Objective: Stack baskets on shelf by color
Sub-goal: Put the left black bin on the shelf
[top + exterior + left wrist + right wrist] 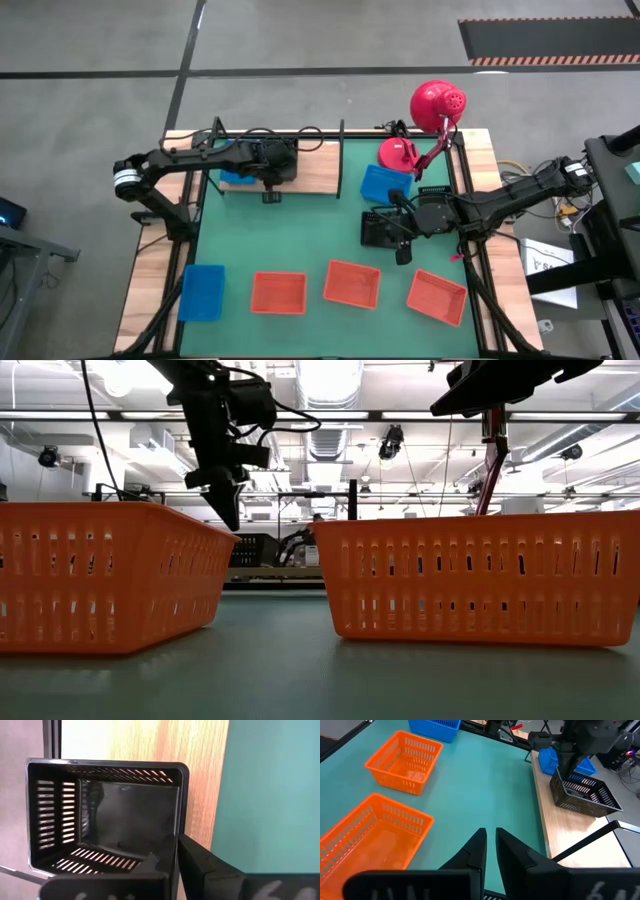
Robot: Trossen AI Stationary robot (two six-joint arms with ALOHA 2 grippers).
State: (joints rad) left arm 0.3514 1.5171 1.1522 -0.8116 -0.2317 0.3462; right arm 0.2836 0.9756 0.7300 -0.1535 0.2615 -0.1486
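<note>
Three orange-red baskets [352,284] line the lower edge of the high view on the green mat [300,240], beside a blue basket [202,292] at lower left. At upper centre sits the wooden shelf [315,168], where the left gripper [271,185] is clenched on the wall of a black basket [105,815] standing on the board. Right of centre, the right gripper [402,245] hangs above the mat with fingers nearly together, gripping nothing, a second black basket [378,230] just beside it.
</note>
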